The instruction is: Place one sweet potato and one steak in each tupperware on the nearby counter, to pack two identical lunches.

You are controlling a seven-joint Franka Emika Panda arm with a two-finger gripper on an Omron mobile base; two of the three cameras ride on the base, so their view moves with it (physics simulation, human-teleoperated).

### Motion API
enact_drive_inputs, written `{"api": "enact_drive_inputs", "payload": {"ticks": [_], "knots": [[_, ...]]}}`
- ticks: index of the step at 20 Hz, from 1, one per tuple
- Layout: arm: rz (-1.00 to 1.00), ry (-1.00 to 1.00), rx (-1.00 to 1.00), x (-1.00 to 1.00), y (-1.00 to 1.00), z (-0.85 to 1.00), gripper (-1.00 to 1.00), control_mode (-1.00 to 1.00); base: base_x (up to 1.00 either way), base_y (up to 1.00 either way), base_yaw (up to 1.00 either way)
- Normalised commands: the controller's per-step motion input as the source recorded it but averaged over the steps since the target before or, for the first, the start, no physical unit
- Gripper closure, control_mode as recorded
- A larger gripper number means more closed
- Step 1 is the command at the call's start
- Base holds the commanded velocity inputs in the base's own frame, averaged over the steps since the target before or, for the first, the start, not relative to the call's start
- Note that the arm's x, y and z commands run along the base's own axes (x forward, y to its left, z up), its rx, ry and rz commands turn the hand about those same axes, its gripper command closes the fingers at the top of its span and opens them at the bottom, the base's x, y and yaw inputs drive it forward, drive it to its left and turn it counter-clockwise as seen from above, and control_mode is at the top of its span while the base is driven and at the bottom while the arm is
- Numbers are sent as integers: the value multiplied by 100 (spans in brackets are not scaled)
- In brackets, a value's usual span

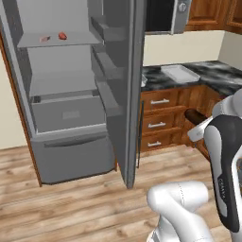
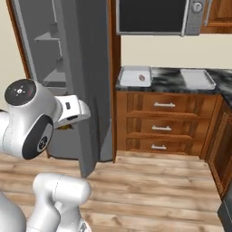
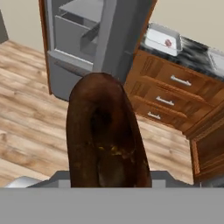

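End effector: it is pinching the dark brown sweet potato, which stands up large in the hand view and hides the finger tips. In the left base view the same dark lump sticks out at the end of the white arm, in front of the drawers.

Orange-red sweet potato: it lies on the upper shelf of the open fridge, to the far left.

Steak in fridge: a pale pink flat piece, on the same shelf, just to the left of the orange-red lump, not touching it.

Left tupperware: it stands on the worktop near the fridge side. One small reddish piece lies inside; I cannot tell for sure what it is.

Right tupperware: it is farther right on the same worktop, well apart from the first tray.

Drawers: brown wood with silver bar handles, below the worktop.

Microwave: it hangs above the worktop.
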Motion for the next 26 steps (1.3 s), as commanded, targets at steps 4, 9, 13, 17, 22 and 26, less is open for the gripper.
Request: {"api": "enact_drive_inputs", "payload": {"ticks": [4,9,13,17,22,26], "knots": [[0,0,0,0,0,0,100,100,0,-95,-2],[0,0,0,0,0,0,100,100,9,-57,-7],[0,0,0,0,0,0,100,100,76,10,-6],[0,0,0,0,0,0,100,100,100,13,0],[0,0,0,0,0,0,100,100,100,0,0],[0,0,0,0,0,0,100,100,88,-14,0]]}}
